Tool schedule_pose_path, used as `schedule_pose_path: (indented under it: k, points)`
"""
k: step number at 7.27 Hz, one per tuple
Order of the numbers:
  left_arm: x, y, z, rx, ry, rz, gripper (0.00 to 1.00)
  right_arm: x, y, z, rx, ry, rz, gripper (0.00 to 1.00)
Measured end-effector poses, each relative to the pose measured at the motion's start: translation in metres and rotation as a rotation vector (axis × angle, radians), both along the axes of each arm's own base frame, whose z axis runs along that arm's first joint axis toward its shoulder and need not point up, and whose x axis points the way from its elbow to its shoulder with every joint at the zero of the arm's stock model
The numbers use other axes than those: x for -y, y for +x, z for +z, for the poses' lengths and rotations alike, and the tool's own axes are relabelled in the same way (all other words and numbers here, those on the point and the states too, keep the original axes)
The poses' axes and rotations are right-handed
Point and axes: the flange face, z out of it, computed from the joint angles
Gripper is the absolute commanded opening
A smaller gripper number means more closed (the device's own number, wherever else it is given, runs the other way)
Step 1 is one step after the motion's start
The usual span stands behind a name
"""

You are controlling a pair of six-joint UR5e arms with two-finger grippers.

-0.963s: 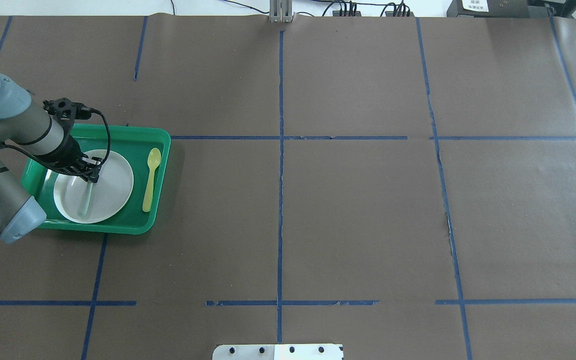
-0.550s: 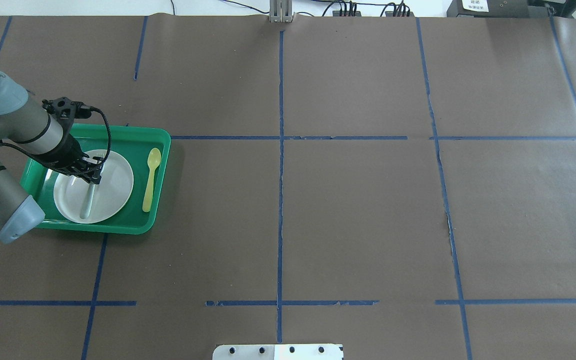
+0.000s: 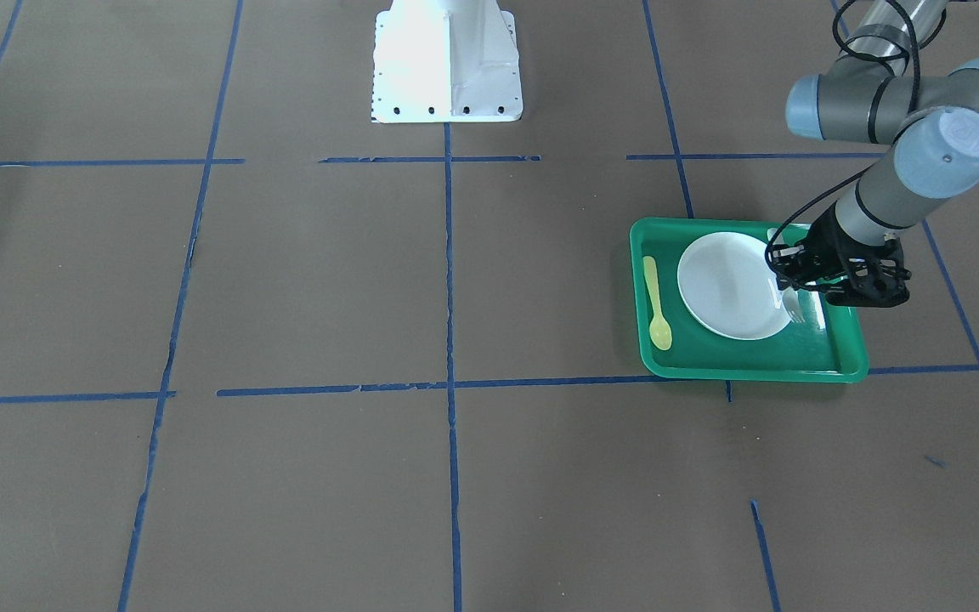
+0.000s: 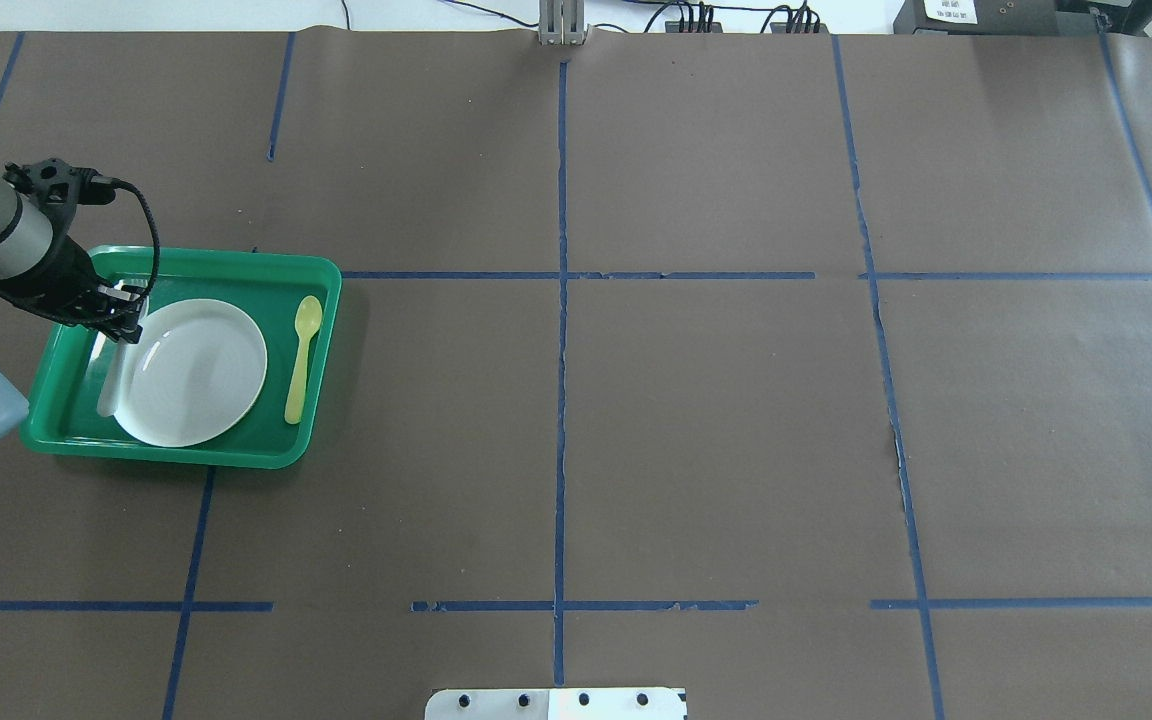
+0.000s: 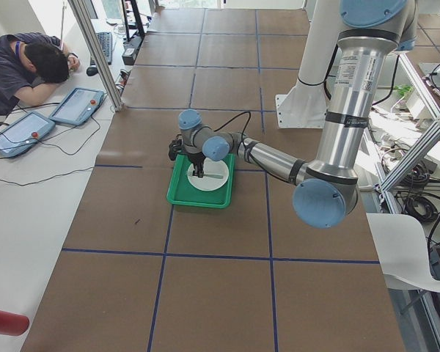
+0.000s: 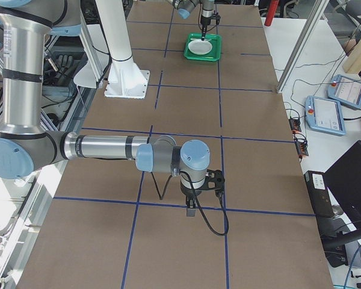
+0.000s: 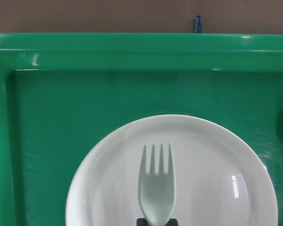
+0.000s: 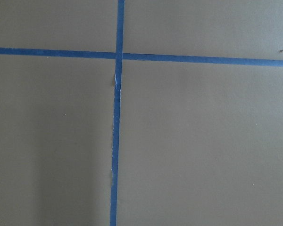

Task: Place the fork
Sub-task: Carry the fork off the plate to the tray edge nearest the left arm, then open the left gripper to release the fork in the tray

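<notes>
The pale fork (image 4: 109, 385) is held in my left gripper (image 4: 121, 322), which is shut on it over the left side of the green tray (image 4: 236, 262). In the overhead view the fork runs along the left edge of the white plate (image 4: 201, 370), handle towards the robot. In the left wrist view the fork (image 7: 156, 188) points its tines away, seen against the plate (image 7: 217, 179), with the gripper (image 7: 156, 221) at the bottom edge. My right gripper (image 6: 191, 211) hangs over bare table far from the tray; I cannot tell if it is open.
A yellow spoon (image 4: 301, 360) lies in the tray to the right of the plate. The brown paper table carries blue tape lines. The robot base (image 3: 445, 59) stands mid-table. A person (image 5: 29, 62) sits beyond the table's end.
My left gripper has carried the fork leftwards, from over the plate's middle to the plate's left edge. The arm has drawn back to the left. Plate and spoon have not moved.
</notes>
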Motion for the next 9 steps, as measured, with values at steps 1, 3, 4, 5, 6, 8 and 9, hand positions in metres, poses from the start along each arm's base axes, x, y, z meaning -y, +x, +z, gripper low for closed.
schedule_pose_path:
  k: [1,3,4,5,6,8,9]
  points:
    - [0.005,-0.006,0.017,0.013,-0.007,-0.003,0.00,0.000,0.000,0.000,0.000,0.000,0.000,1.00]
    - [0.009,-0.007,0.047,0.017,-0.009,-0.006,0.00,0.000,0.000,0.000,0.000,0.000,0.000,1.00]
    - [0.009,-0.008,0.054,0.017,-0.007,-0.005,0.00,0.000,0.000,0.000,0.000,0.001,-0.001,1.00]
    - [0.007,-0.009,0.059,0.018,-0.008,-0.004,0.99,0.000,0.000,0.000,0.000,0.001,-0.001,1.00]
    - [0.006,-0.009,0.061,0.018,0.000,0.005,1.00,0.000,0.000,0.000,0.000,0.001,-0.001,1.00]
    - [0.008,-0.014,0.056,0.009,0.031,0.021,1.00,0.000,0.000,0.000,0.000,0.001,-0.001,1.00]
    - [0.013,-0.026,0.046,0.001,0.043,0.004,1.00,0.000,0.000,0.000,0.000,0.001,-0.001,1.00]
